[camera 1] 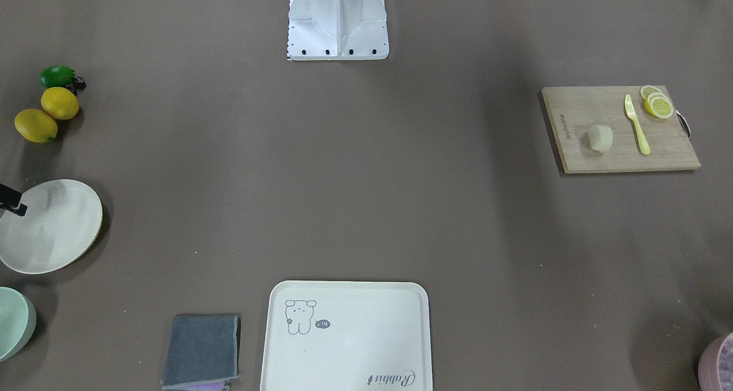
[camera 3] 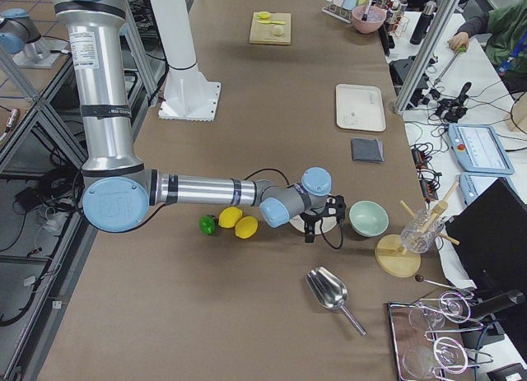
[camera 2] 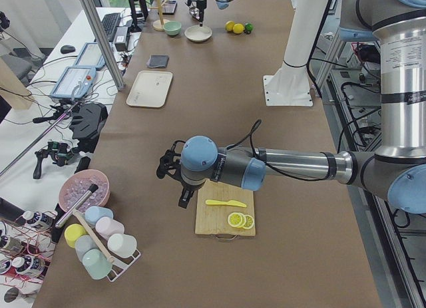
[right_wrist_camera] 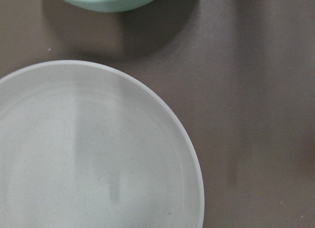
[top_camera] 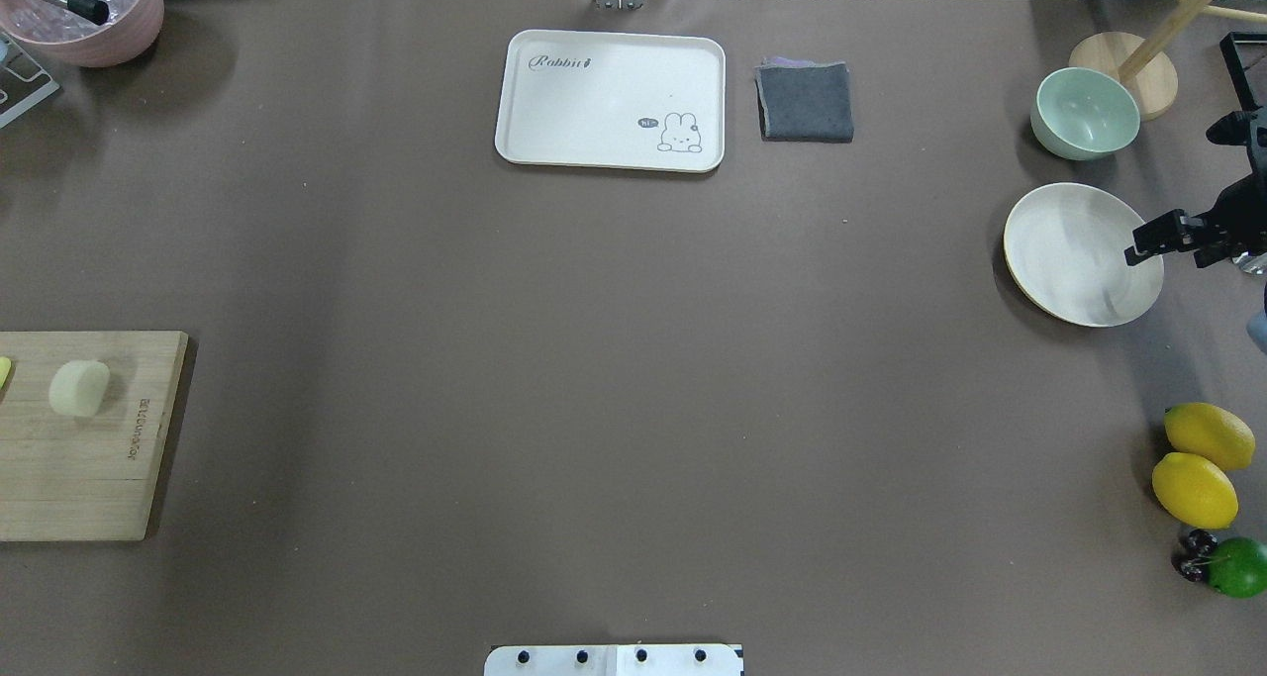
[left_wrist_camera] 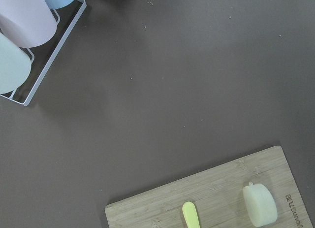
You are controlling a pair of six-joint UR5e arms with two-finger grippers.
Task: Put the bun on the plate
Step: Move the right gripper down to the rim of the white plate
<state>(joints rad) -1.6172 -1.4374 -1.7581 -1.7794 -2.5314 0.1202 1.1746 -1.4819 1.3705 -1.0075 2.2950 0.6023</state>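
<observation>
The bun (camera 1: 601,137) (top_camera: 79,388) (left_wrist_camera: 259,204) is a pale cream lump lying on a wooden cutting board (camera 1: 595,150) at the table's left end. My left gripper (camera 2: 174,185) hovers above the table beside that board, away from the bun. It shows only in the exterior left view, and it is open. The round cream plate (camera 1: 51,225) (top_camera: 1074,255) (right_wrist_camera: 88,149) sits empty at the right end. My right gripper (top_camera: 1176,191) hangs over the plate's outer rim, open and holding nothing, with one finger (camera 1: 12,201) showing.
A yellow knife (camera 1: 637,125) and lemon slices (camera 1: 657,103) share the board. A pale green bowl (top_camera: 1085,112) stands beside the plate, and two lemons (top_camera: 1196,488) and a lime (top_camera: 1237,567) lie nearby. A rabbit tray (top_camera: 611,100) and grey cloth (top_camera: 806,102) lie at the far edge.
</observation>
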